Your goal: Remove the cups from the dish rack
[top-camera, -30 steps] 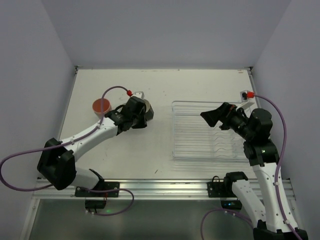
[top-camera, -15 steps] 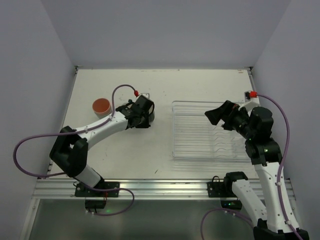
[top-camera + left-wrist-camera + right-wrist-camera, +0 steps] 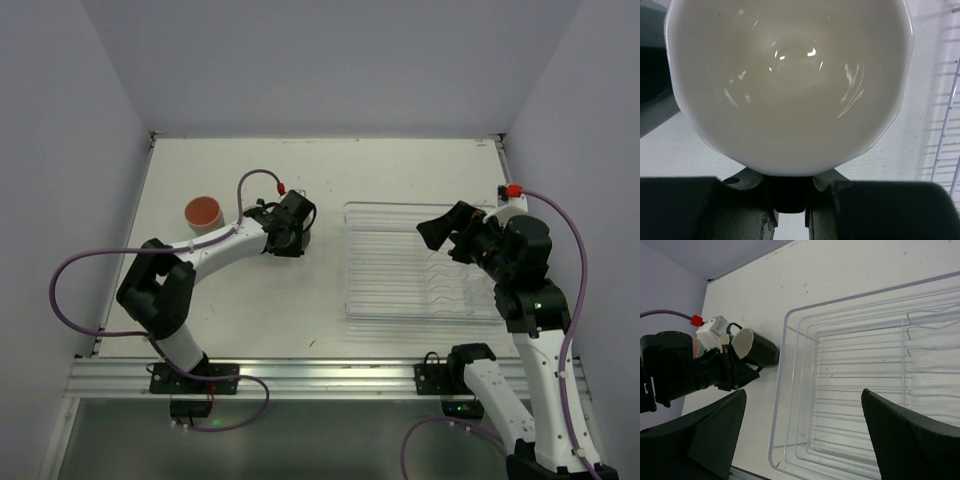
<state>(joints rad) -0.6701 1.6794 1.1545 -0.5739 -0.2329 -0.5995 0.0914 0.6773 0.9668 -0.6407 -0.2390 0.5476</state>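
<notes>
Lilac walls close in a white table (image 3: 300, 170), where a white wire dish rack (image 3: 348, 270) sits on the right half. Just outside its left wall, the left claw (image 3: 290, 235) is clamped on a black cup (image 3: 759, 352) with a cream inside. The cup is tipped on its side, mouth toward the claw and base toward the rack. The right claw (image 3: 437, 232) hangs over the rack with its fingers spread wide, holding nothing. A pink cup (image 3: 203, 211) stands upright far to the left, well apart from the rack.
</notes>
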